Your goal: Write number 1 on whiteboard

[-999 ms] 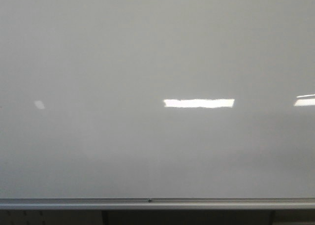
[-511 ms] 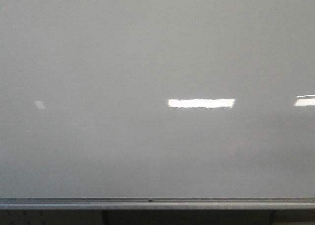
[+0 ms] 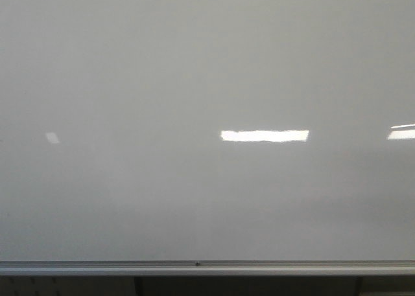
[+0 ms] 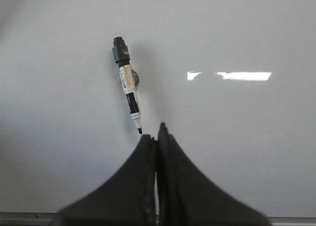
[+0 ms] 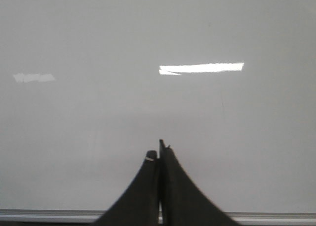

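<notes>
The whiteboard [image 3: 207, 82] fills the front view, glossy pale grey, and neither gripper shows there. No number 1 shows on it in any view. In the left wrist view a black-capped marker [image 4: 128, 90] with a white labelled barrel rests against the board [image 4: 237, 137]. Its dark tip points toward my left gripper [image 4: 157, 132] and sits just beside the fingertips, untouched. That gripper is shut with nothing in it. My right gripper [image 5: 159, 149] is also shut and empty, facing bare board [image 5: 98, 117].
A silver rail [image 3: 207, 266] runs along the board's lower edge, with dark space below it. Bright rectangular light reflections [image 3: 264, 135] sit on the board at mid-height, with another reflection [image 3: 402, 133] at the right edge.
</notes>
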Robot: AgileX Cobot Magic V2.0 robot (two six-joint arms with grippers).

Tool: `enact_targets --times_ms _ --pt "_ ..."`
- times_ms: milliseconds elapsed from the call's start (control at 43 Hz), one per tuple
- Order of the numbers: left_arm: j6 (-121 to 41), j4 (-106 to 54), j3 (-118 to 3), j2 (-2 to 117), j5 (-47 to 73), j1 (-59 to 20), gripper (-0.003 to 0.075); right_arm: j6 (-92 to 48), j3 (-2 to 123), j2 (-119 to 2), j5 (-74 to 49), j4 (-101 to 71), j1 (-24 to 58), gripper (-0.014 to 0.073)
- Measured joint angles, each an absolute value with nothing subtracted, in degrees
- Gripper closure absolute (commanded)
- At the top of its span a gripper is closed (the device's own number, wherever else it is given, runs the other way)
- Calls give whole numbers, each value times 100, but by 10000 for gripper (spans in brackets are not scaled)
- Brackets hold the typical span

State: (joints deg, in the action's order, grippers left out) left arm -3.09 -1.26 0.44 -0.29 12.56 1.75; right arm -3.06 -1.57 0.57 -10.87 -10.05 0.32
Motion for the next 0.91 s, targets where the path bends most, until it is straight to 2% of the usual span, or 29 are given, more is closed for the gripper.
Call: enact_targets --times_ms 279,441,581,743,906 --pt "-309 -126 44 -29 999 175 741 -306 -157 57 -892 -1005 32 653" --pt "-309 -126 44 -29 57 175 741 -306 32 57 -747 -1018 32 653" --pt "-309 -126 -18 -29 -717 175 740 -306 755 57 -1054 -1080 32 653" --pt "-309 -126 -739 171 -81 175 740 -306 1788 -260 -1767 -1093 32 653" --pt "-309 -126 -1541 1175 831 175 741 -306 2479 -1295 -2270 -1115 32 653"
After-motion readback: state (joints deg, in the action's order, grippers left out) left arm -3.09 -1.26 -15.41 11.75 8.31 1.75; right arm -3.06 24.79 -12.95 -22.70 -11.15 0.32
